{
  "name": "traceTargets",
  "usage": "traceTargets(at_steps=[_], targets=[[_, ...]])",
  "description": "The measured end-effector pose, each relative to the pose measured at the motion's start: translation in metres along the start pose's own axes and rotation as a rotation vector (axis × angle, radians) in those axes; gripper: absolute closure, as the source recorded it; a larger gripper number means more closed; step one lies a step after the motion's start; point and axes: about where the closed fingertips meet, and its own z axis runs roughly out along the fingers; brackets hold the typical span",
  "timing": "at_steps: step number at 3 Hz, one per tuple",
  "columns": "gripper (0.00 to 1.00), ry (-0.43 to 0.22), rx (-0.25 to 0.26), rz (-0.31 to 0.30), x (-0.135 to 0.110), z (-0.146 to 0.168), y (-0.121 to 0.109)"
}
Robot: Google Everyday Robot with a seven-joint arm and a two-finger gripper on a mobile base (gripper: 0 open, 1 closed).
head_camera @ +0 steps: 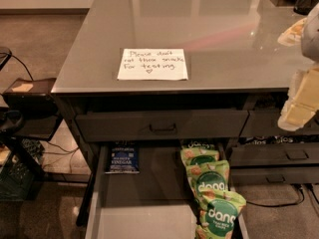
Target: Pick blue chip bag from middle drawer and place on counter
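Observation:
The blue chip bag (122,158) lies flat at the back left of the pulled-out middle drawer (144,218), white "VINEGAR" lettering facing up. The drawer sits open below the closed top drawer front. The counter (199,29) is a glossy grey slab above it. My gripper (301,101) is a pale, blurred shape at the right edge of the view, close to the camera, level with the counter's front edge. It is far to the right of the blue bag and above the drawer. Nothing shows in it.
A white handwritten paper note (153,64) lies on the counter near its front edge. Several green-and-white "dang" bags (209,183) line the drawer's right side. Closed drawers (279,163) stand at the right. A dark cart with cables (25,113) stands at the left.

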Motion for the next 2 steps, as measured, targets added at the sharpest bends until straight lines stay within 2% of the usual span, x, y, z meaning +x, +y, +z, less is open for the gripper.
traceTargets(at_steps=[2], targets=[[0.0,-0.02,0.005,-0.002,-0.0028,0.0051,0.0022]])
